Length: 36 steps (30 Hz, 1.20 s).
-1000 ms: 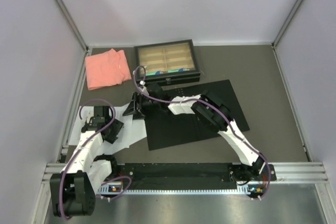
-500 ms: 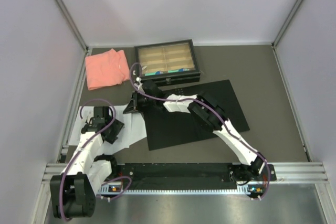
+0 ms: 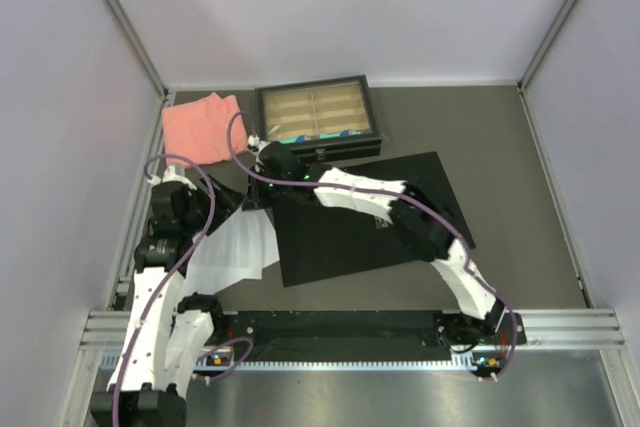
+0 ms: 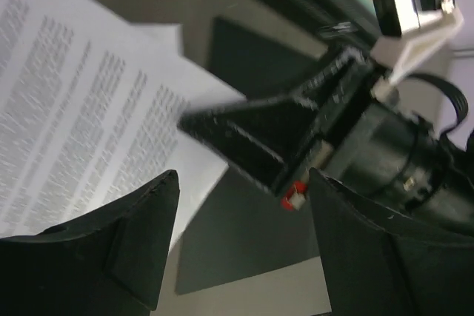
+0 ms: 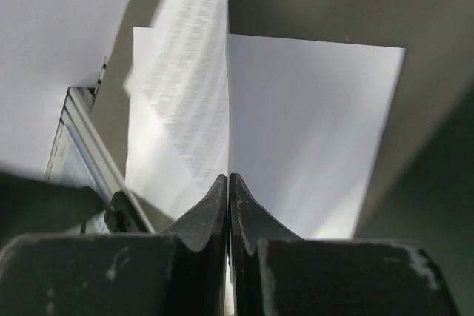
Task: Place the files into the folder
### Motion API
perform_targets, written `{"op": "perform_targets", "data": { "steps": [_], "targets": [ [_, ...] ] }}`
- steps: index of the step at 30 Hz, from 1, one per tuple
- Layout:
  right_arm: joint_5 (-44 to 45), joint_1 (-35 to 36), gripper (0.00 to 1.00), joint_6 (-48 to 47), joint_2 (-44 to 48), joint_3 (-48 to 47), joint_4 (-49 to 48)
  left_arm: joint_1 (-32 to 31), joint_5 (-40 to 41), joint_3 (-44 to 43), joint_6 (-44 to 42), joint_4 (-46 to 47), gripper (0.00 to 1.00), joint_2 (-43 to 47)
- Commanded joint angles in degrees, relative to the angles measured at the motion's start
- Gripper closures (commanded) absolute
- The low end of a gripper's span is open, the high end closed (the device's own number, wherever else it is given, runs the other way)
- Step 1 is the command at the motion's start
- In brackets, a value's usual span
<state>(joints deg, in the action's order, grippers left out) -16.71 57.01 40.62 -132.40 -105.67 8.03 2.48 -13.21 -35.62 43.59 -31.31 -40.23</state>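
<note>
The files (image 3: 235,247) are white printed sheets lying fanned on the table left of the folder (image 3: 330,247), which lies open with its black inside up. My right gripper (image 3: 258,190) is shut on the edge of one sheet at the folder's left edge. In the right wrist view that sheet (image 5: 185,101) rises from the pinched jaws (image 5: 228,180), over a blank white sheet (image 5: 311,131). My left gripper (image 3: 205,209) hovers open above the files, holding nothing. Its wrist view shows the printed files (image 4: 74,109), the folder (image 4: 222,257) and the right gripper (image 4: 244,138) ahead.
A black-framed tray with tan compartments (image 3: 318,115) stands at the back, just behind the folder. A folded salmon-pink cloth (image 3: 200,127) lies to its left. Aluminium frame posts and white walls bound the table on the left and right.
My right gripper has shut on a sheet's edge and lifted it. My left arm has risen off the papers, moved back, and its jaws have opened wider.
</note>
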Motion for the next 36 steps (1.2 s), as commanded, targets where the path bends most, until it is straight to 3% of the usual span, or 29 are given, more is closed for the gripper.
{"op": "perform_targets", "data": {
  "steps": [1, 5, 9, 14, 18, 26, 31, 36],
  "targets": [
    [14.75, -0.15, 1.00, -9.24, 23.64, 9.99, 5.67, -0.37, -8.57, -5.94, -2.81, 8.10, 0.25, 0.94],
    [19.51, -5.32, 1.00, -5.83, 38.77, 27.23, 7.96, -2.91, -11.57, -6.83, -1.76, 13.02, 0.25, -0.99],
    [25.66, -15.05, 1.00, -1.44, 53.80, 47.34, 10.50, -16.07, -5.54, -6.40, -1.67, 17.33, 0.25, -6.86],
    [33.58, -27.46, 1.00, 6.12, 67.85, 61.08, 16.84, -33.20, -4.19, -6.92, -4.39, 25.76, 0.26, -21.00],
    [34.20, -36.69, 1.00, 7.98, 74.73, 71.01, 15.79, -40.53, -2.61, -8.33, -5.02, 30.59, 0.27, -32.60],
    [37.19, -46.28, 1.00, 6.50, 81.33, 75.17, 17.37, -44.58, -4.11, -6.40, 4.74, 45.01, 0.27, -44.93],
    [37.19, -46.55, 1.00, 4.91, 82.21, 75.61, 17.29, -44.76, -3.31, -3.06, 6.94, 52.91, 0.27, -49.24],
    [28.69, -46.55, 1.00, 1.13, 80.55, 77.63, 10.61, -45.81, -2.52, -1.56, 6.94, 54.95, 0.29, -53.19]
  ]
}}
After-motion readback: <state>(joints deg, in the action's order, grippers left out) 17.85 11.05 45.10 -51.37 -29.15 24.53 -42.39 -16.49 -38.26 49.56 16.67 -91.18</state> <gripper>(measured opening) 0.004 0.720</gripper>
